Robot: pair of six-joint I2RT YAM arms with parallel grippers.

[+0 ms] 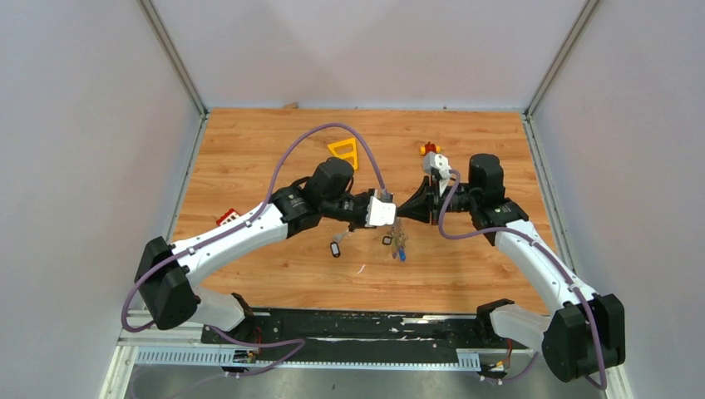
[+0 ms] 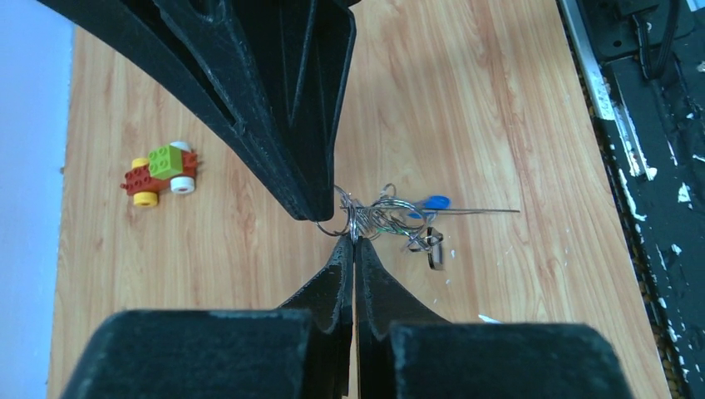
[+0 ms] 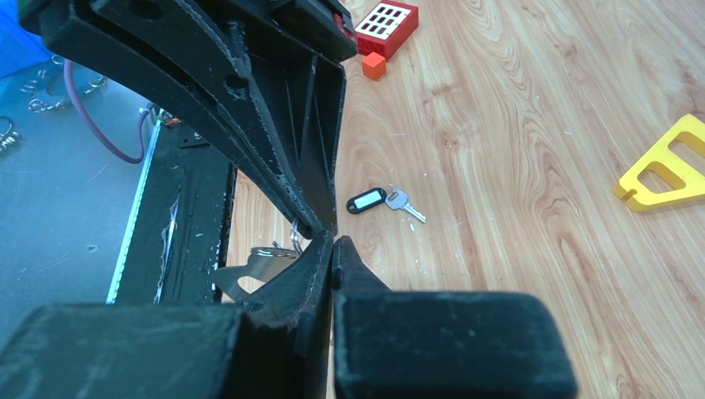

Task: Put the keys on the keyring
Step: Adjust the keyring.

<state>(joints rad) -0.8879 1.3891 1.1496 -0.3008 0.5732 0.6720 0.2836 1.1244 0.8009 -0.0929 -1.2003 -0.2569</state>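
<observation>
My two grippers meet tip to tip above the middle of the table. The left gripper [image 1: 394, 213] [image 2: 355, 241] is shut on a thin wire ring of the key bunch [image 2: 389, 218] [image 1: 400, 246]. A blue tag [image 2: 435, 202] shows in the bunch, which hangs below both tips. The right gripper [image 1: 406, 211] [image 3: 332, 241] is shut on the same bunch from the opposite side. Part of the silver-grey keyring [image 3: 247, 270] shows behind the right fingers. One key with a black tag [image 3: 370, 200] [image 1: 336, 248] lies loose on the wood.
A yellow triangle frame [image 1: 345, 152] [image 3: 665, 166] lies at the back. A toy block figure [image 1: 429, 150] [image 2: 162, 172] stands behind the right arm. A red block [image 1: 228, 218] [image 3: 385, 29] sits by the left arm. The black base rail [image 1: 357, 328] runs along the near edge.
</observation>
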